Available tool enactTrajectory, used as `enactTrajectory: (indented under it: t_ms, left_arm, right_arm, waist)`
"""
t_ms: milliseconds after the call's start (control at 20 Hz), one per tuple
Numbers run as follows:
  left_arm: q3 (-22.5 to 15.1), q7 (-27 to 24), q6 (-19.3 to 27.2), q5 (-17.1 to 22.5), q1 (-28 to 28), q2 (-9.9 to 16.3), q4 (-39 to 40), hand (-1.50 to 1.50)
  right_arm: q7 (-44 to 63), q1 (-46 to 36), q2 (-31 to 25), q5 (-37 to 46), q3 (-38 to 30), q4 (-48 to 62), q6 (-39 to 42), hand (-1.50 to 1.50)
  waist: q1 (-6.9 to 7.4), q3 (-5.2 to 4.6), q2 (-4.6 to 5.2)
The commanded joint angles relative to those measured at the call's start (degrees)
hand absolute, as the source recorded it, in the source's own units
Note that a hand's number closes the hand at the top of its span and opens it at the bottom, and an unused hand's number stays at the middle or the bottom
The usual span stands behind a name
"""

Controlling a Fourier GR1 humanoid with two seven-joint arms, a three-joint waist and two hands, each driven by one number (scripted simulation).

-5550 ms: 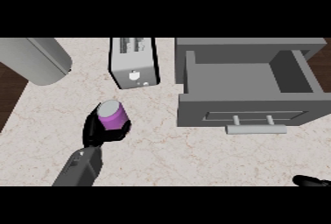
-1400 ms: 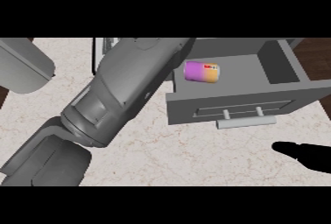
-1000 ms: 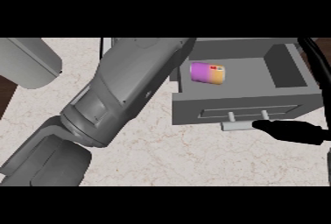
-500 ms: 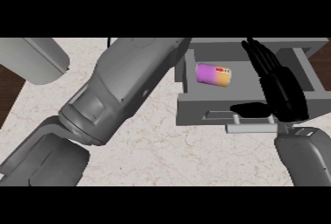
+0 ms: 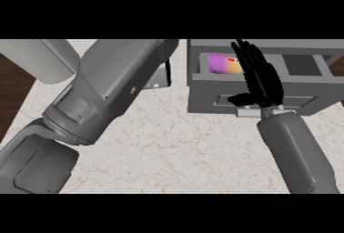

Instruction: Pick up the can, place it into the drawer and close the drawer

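Observation:
The can (image 5: 224,63), purple and orange, lies on its side in the left part of the open grey drawer (image 5: 214,101). My right hand (image 5: 259,79) reaches over the drawer's front with its fingers straight, open, and its fingertips above the drawer's inside, just right of the can. The hand and wrist cover most of the drawer's handle (image 5: 246,112). My left forearm (image 5: 111,91) runs as a big grey mass from the lower left up to the top middle. The left hand itself does not show.
A toaster (image 5: 161,78) peeks out behind the left forearm, left of the drawer. A pale grey rounded appliance (image 5: 37,59) stands at the top left. The counter's left edge (image 5: 20,107) borders dark wood.
My right hand has come in from the lower right and risen over the drawer's front. The can stays lying in the drawer, and the drawer's open part looks shorter.

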Motion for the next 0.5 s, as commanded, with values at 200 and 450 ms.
enactTrajectory:
  t_ms: [200,450]
  left_arm:
    - [-0.6,3.5,-0.7,-1.8,3.7,3.7,-4.3,-1.5]
    - [-1.0,5.0,-1.1,-2.4,5.6,5.3,-8.0,-1.5]
  right_arm:
    - [-0.1,-10.3,3.1,6.1,-3.9,19.5,-14.6,-1.5]
    - [-0.1,-20.6,2.8,6.7,-7.0,29.4,-18.1,-1.5]
  waist:
    - [1.08,0.01,-0.24]
    - [2.77,0.02,0.14]
